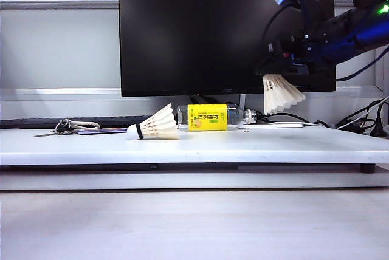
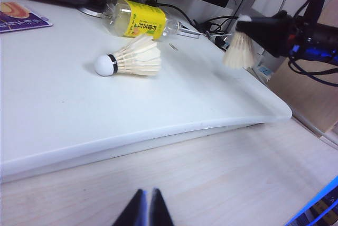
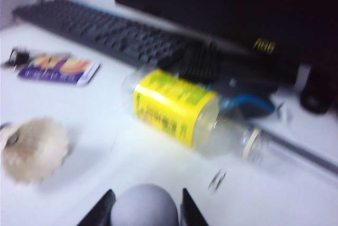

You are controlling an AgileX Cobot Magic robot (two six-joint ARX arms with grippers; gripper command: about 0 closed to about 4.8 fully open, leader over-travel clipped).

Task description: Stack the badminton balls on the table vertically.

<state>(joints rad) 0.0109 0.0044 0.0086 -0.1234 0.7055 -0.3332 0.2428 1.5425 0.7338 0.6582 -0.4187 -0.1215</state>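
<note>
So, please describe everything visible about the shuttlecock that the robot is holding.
The held shuttlecock hangs in the air at the right, above the table, in front of the monitor. Its cream-white feather skirt flares downward; its rounded white cork tip sits between the jaws of the right gripper. Only the jaws touch it. It looks undamaged.

Office desk: monitor (image 1: 226, 29), keyboard (image 3: 100, 33), keys (image 1: 61, 127), cables (image 1: 358, 120), white table (image 1: 194, 147).

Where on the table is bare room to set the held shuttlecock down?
Right gripper holds one shuttlecock aloft; left gripper is shut, off the table. Bare: front strip, right end. Crowded: lying shuttlecock, bottle, keys.
</note>
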